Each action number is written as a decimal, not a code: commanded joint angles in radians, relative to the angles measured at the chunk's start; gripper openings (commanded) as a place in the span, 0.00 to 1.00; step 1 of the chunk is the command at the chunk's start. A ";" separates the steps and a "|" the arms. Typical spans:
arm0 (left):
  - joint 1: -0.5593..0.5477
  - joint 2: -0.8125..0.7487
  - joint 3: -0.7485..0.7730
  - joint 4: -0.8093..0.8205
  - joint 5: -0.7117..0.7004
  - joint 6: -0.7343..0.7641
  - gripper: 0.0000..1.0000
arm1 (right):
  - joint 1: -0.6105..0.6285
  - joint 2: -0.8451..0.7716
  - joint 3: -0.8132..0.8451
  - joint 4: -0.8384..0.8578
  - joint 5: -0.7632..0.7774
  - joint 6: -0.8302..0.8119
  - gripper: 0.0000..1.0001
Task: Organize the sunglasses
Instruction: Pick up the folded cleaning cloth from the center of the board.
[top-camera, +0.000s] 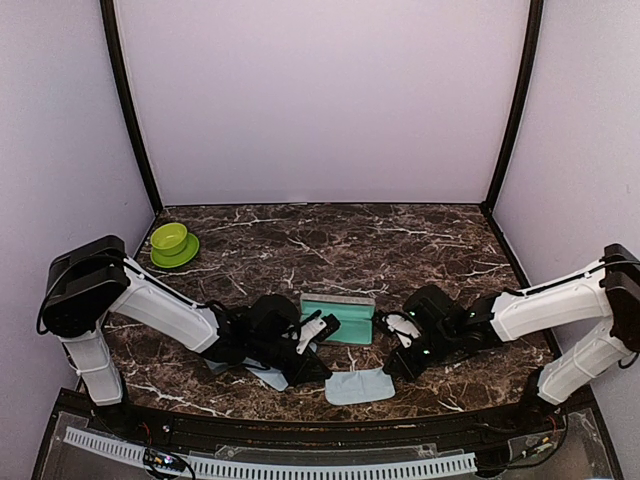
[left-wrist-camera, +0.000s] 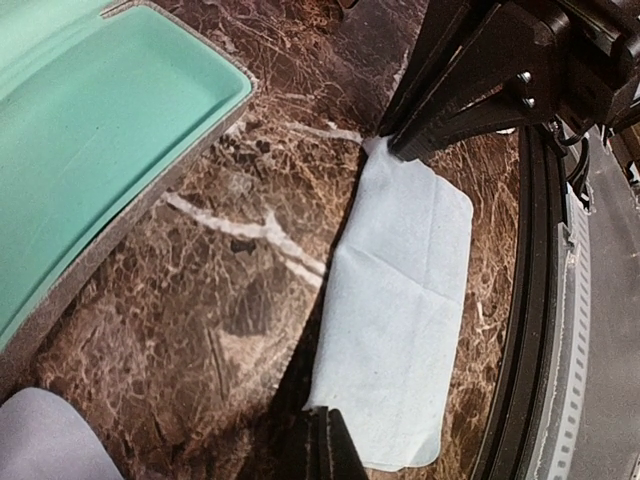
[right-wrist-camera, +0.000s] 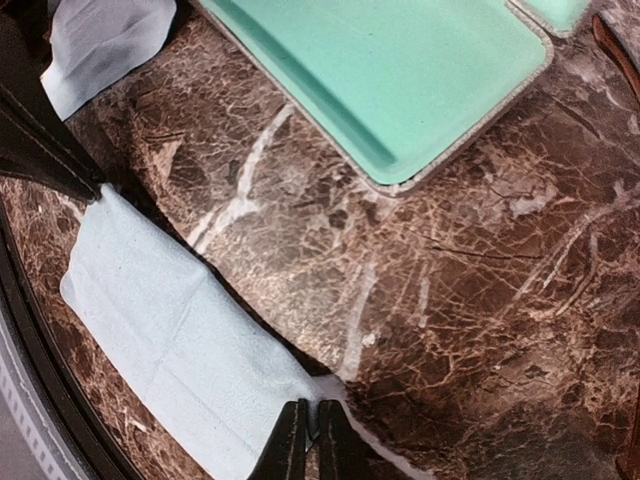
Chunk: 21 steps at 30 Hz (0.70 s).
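Marble, dark brown with white veins, makes up the table (top-camera: 400, 250) that we work over. Near its front edge, between our two arms, a pale blue cloth (top-camera: 360, 385) lies flat with a crease across it. Our left gripper (left-wrist-camera: 322, 428) has its fingers pressed together on the cloth's left corner. Our right gripper (right-wrist-camera: 308, 420) is pinched onto the right corner, with only a thin slit showing between its fingers. Just beyond the cloth sits the open case (top-camera: 340, 322), grey outside and teal inside. A second cloth (right-wrist-camera: 100, 40) lies to the left, partly under our left arm. A green bowl (top-camera: 172, 243) stands at the far left. Where the sunglasses are we cannot tell, since none of our views shows them clearly.
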 joint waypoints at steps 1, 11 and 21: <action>-0.006 -0.014 -0.003 0.004 -0.002 0.005 0.00 | 0.006 -0.023 0.004 0.019 0.012 0.006 0.06; -0.006 -0.045 -0.013 0.013 -0.021 0.000 0.00 | 0.007 -0.060 -0.005 0.045 0.007 0.033 0.00; 0.014 -0.112 0.002 -0.034 -0.071 0.035 0.00 | 0.006 -0.073 0.025 0.045 0.053 0.042 0.00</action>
